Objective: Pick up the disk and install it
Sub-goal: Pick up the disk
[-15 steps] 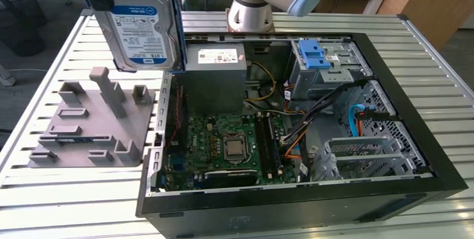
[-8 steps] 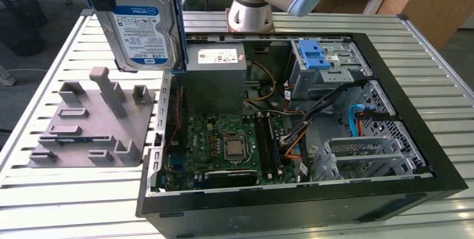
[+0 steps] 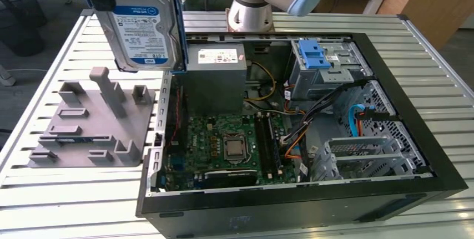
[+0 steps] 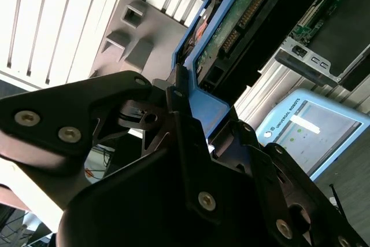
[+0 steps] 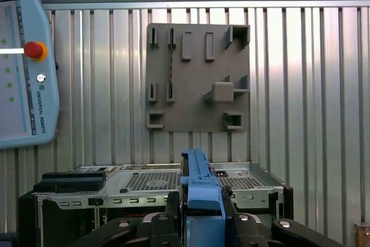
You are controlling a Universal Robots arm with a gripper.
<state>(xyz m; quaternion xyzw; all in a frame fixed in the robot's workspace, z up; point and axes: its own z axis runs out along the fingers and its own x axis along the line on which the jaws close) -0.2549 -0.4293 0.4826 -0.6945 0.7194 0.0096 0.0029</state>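
Where slatted metal table (image 3: pixel 66 194) spreads, pincer (image 5: pixel 202 209) grips disk (image 3: pixel 142 28).

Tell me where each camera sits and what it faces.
Exterior view: off the arm, looking down into the open computer case; the arm's base and the disk show.
First wrist view: on the wrist, looking past the gripper down at the grey fixture.
Second wrist view: on the wrist, close along the gripper, shut on the disk.
All three share the disk and fixture.

the disk (image 3: pixel 144 25) hangs above the table (image 3: pixel 74 194), where the fixture plate (image 3: pixel 81 133) lies beside the computer case (image 3: pixel 296 208).
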